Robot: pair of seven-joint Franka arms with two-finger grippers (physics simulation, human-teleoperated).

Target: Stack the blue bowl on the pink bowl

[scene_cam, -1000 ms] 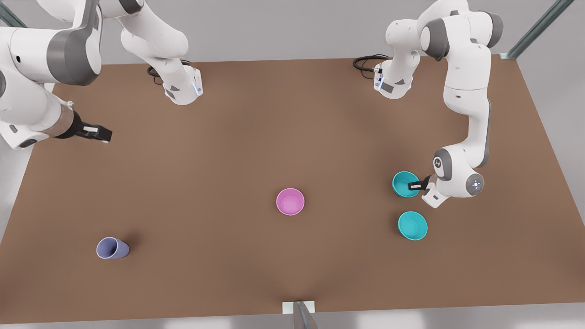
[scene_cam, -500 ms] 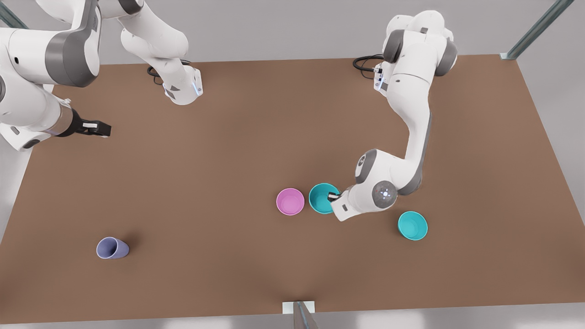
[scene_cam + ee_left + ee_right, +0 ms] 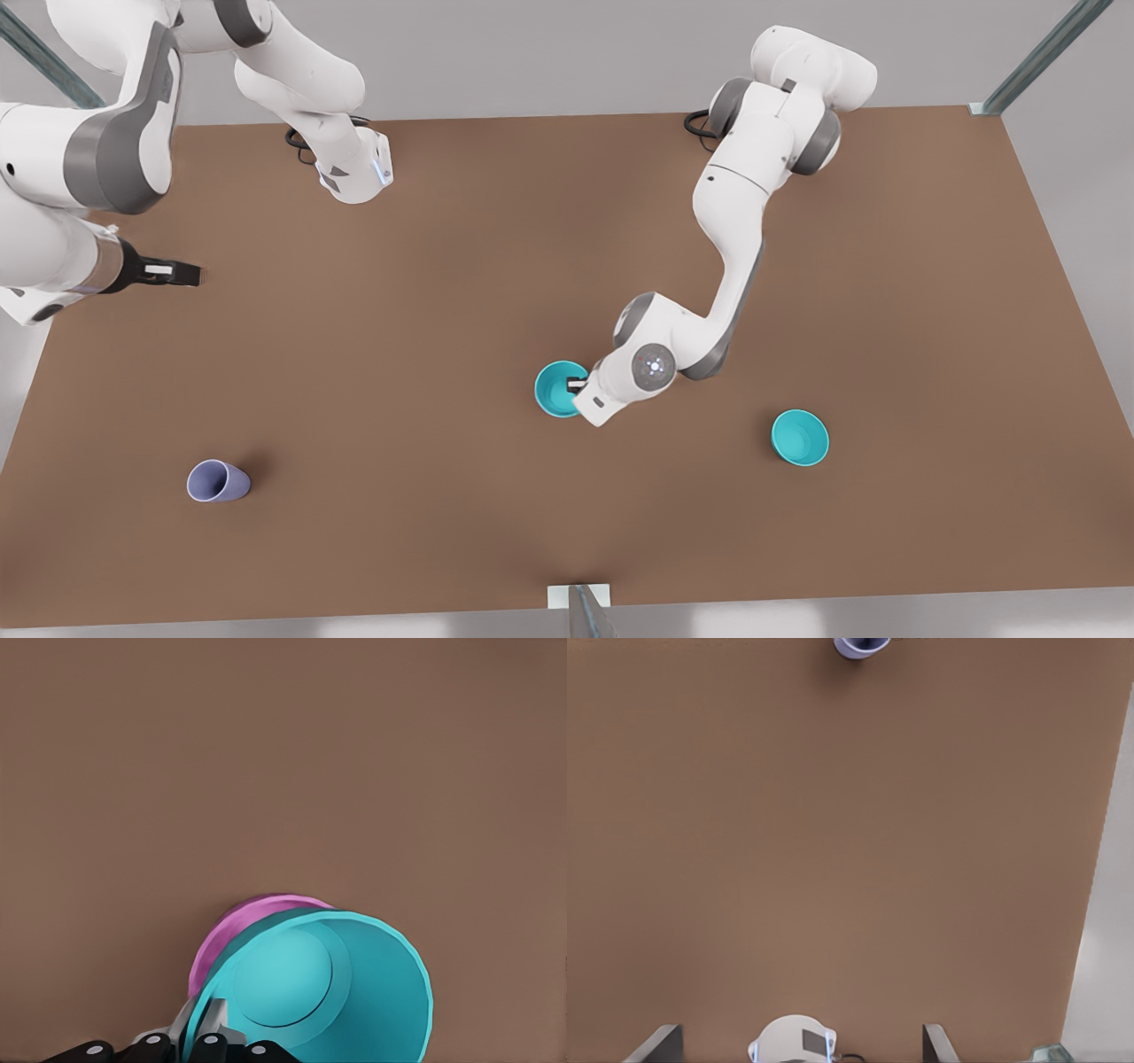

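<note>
The left gripper [image 3: 578,386] is clamped on the rim of the blue bowl [image 3: 558,388] — one finger inside, one outside — holding it directly over the pink bowl [image 3: 232,932], whose magenta edge peeks out beneath it in the left wrist view. A second teal bowl [image 3: 799,437] sits well apart on the table [image 3: 443,266]. The right gripper [image 3: 182,276] waits at the front view's left, fingers apart, far from the lavender cup [image 3: 217,481].
</note>
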